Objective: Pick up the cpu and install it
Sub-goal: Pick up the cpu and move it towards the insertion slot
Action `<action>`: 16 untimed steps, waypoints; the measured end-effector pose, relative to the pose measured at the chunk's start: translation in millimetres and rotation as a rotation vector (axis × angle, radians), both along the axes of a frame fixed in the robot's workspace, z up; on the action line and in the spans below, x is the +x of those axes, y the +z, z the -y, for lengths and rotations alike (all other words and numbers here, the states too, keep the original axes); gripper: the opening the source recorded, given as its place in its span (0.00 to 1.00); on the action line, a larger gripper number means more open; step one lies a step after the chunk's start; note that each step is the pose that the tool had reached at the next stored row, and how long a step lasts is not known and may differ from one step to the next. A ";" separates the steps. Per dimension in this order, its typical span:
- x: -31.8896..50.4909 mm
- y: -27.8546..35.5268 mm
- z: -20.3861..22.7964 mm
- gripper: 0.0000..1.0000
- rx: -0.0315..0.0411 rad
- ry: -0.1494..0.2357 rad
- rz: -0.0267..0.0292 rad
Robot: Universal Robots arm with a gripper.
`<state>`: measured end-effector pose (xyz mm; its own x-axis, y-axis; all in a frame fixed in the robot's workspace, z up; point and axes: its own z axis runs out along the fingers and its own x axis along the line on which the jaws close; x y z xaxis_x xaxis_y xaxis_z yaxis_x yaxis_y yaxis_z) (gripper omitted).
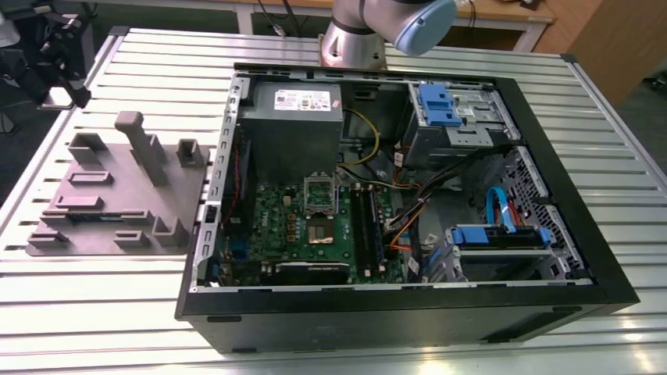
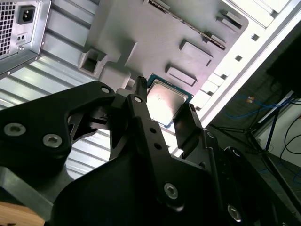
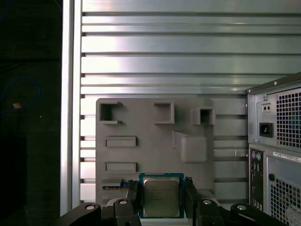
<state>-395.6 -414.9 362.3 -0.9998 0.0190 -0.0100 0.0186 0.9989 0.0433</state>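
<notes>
The black gripper point(image 3: 161, 186) clamped the square, silver-topped cpu point(image 3: 161, 201) by its edges. In the exterior view, a matte grey moulded tray point(image 1: 115, 195) lay at the case's point(image 1: 417, 316) nine o'clock.

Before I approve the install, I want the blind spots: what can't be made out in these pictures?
The cpu underside: turned away in both wrist views.
One corner of the cpu: behind the gripper and its fingers in the second wrist view.
The motherboard socket's pins: too small to make out in the exterior view.
</notes>
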 end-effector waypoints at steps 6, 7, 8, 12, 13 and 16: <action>3.1 0.0 0.0 0.47 -0.0001 0.000 -0.0001; 3.4 0.0 0.0 0.47 0.0000 0.000 -0.0001; 3.6 0.0 0.0 0.47 -0.0001 0.000 0.0000; 4.3 0.0 0.0 0.47 0.0000 0.000 0.0000; 4.5 0.0 0.0 0.47 0.0000 0.000 0.0000; 5.1 0.0 0.0 0.47 0.0000 0.000 0.0000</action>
